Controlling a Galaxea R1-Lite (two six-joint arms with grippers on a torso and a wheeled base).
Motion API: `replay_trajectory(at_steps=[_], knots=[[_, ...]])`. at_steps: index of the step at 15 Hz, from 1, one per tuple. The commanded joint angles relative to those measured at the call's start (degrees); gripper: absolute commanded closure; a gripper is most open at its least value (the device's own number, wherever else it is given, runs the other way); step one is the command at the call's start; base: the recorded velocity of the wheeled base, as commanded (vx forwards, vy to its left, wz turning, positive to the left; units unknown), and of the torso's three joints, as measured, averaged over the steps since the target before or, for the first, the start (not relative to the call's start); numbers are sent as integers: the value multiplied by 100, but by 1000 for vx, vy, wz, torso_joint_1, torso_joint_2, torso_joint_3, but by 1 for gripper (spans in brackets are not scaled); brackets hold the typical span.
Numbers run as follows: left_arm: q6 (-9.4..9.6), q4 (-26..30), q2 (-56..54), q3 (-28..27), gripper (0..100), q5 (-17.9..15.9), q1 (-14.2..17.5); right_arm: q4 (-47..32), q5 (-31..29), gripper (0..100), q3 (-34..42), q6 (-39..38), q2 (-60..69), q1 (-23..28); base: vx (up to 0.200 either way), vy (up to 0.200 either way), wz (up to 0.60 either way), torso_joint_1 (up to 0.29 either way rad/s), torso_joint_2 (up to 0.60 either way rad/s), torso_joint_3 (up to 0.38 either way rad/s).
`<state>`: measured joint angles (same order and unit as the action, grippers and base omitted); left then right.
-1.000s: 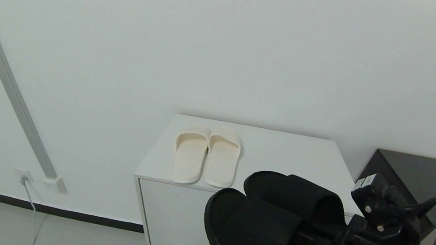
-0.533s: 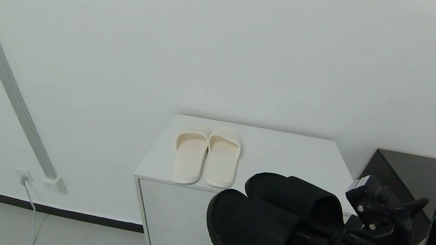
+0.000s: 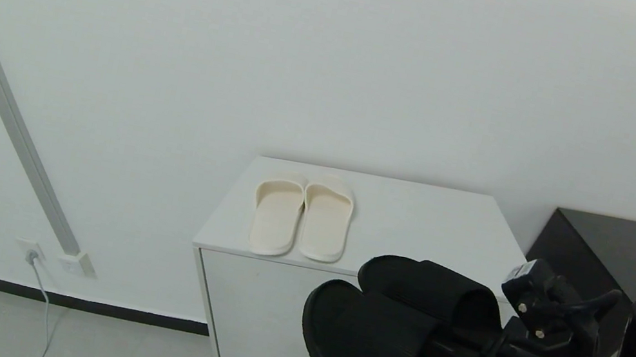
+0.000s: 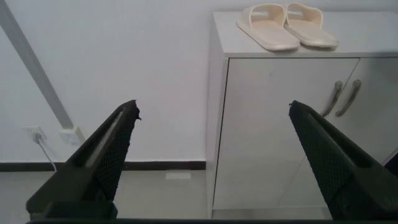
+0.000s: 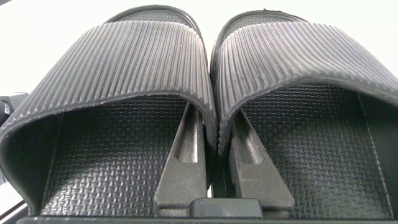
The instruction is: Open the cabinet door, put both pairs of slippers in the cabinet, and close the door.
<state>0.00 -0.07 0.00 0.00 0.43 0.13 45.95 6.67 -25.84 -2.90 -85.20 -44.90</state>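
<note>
- Black ribbed rubber slippers (image 3: 400,324), a pair lying side by side with their toes toward the white cabinet (image 3: 260,319), hang in the air in front of the cabinet's right half, clear of its top and front.
- The right gripper (image 5: 214,134) is clamped on this pair. One finger (image 5: 185,165) lies inside each slipper, and the two inner side walls are pressed together between them.
- The left gripper (image 4: 212,107) hovers low in front of the cabinet and off toward its left side. Its two dark fingers are spread wide with nothing between them.
- The cabinet is a plain white box standing against the wall. Both of its front doors are shut.
- Two slim curved door handles (image 4: 344,98) sit close together near the middle of the cabinet's front.
- Cream foam slippers (image 3: 301,218), the second pair, rest flat on the left part of the cabinet's top, touching each other. Their heels are near the front edge and their toes point at the wall.
- A dark flat-topped piece of furniture (image 3: 632,250) stands just to the right of the cabinet.
- A white wall socket (image 3: 31,252) with a grey cable (image 3: 46,304) plugged into it sits low on the wall, well to the left of the cabinet.
- A grey wall strip (image 3: 1,83) slants up the wall from beside that socket.
</note>
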Motion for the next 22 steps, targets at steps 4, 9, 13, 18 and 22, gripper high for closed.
replay_trajectory(at_steps=[4,9,13,18,22], knots=[[0,-1,0,0,0,1,-5,2,1,100,9,0,-5,-1,0,0,0,-170,380,216],[-9,-1,9,0,0,1,4,2,-8,100,27,9,-23,-1,0,0,0,-206,496,282],[-9,-1,9,0,0,1,-5,2,-16,100,36,79,-23,-1,0,0,0,-218,544,325],[0,-1,9,0,0,1,-5,2,-16,100,62,88,-23,-1,0,0,0,-194,521,319],[0,-1,9,0,0,1,4,2,-16,100,71,97,-23,-1,0,0,0,-173,498,322]])
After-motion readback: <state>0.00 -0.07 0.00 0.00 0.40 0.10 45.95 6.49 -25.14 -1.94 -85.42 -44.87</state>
